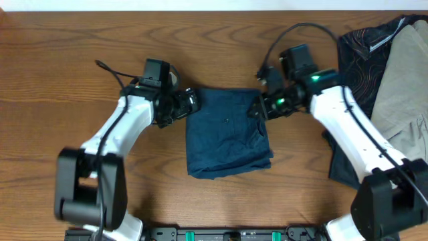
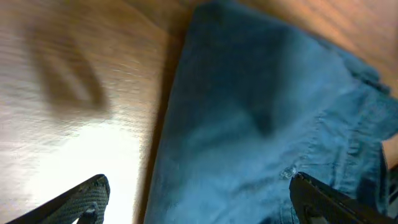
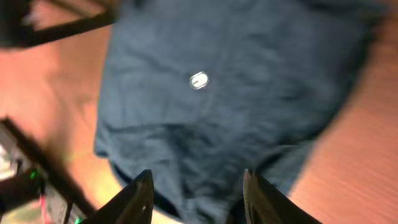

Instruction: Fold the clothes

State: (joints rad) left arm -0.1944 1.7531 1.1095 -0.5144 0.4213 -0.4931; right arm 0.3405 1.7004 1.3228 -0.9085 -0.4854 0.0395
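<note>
The clothes, a dark navy blue garment, lie folded into a rough square on the table's middle. A small metal button shows on it in the right wrist view. My left gripper is open at the garment's upper left corner; in the left wrist view its fingers straddle the cloth's left edge. My right gripper is partly closed at the upper right corner, with cloth between its fingers but not pinched.
A pile of other clothes, dark patterned and beige, lies at the table's right edge beside my right arm. Bare wooden table lies left of and in front of the garment.
</note>
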